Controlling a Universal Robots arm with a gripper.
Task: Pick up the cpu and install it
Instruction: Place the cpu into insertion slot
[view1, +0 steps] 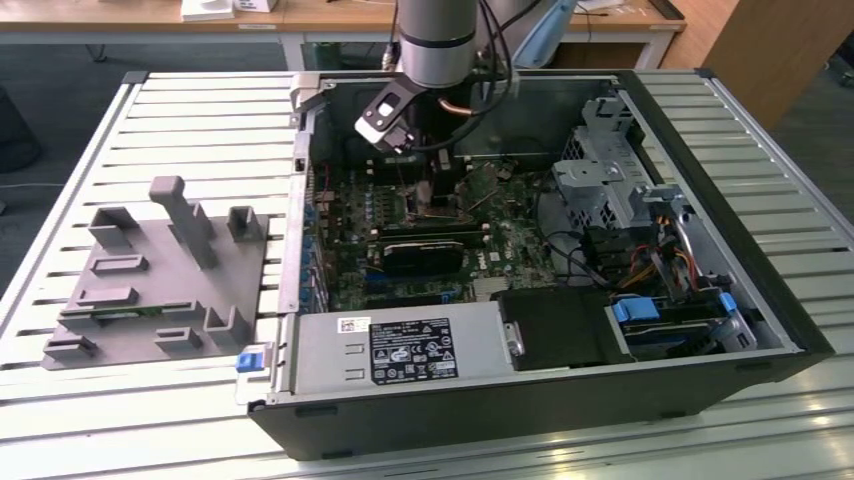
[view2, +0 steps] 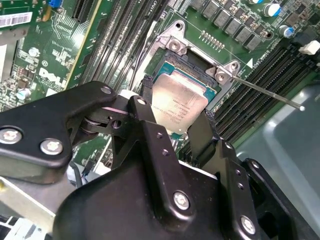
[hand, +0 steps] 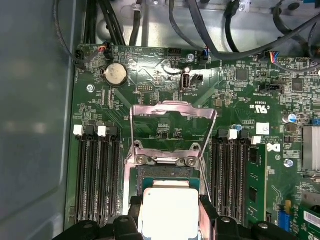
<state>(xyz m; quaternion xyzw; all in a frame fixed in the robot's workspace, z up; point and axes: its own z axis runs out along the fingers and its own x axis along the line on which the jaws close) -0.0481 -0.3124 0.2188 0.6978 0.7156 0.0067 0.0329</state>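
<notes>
1. Inside the open black computer case (view1: 534, 420), which lies on a pale slatted metal table (view1: 200, 110), the silver robot arm (view1: 441, 40) reaches down over the green motherboard (view1: 400, 285).
2. In both wrist views the black two-fingered gripper (view2: 176, 120) (hand: 170, 217) is closed part way. Its fingers (view2: 150, 135) press against two opposite edges of the cpu (view2: 181, 102) (hand: 169, 207), a small flat square chip with a silvery-grey metal top.
3. The cpu sits directly over the dark square socket (hand: 165, 172) with its metal frame. Whether it rests in the socket or hangs just above it cannot be told.
4. The socket's thin metal load plate (hand: 172, 111) stands swung open at one end of the socket, and a thin wire lever (view2: 265, 92) sticks out beside the frame.
5. Long black memory slots (hand: 97, 175) flank the socket on both sides.
6. At the exterior view's left, a large grey plastic fixture with upright posts (view1: 147, 290) stands on the table, outside the case.
</notes>
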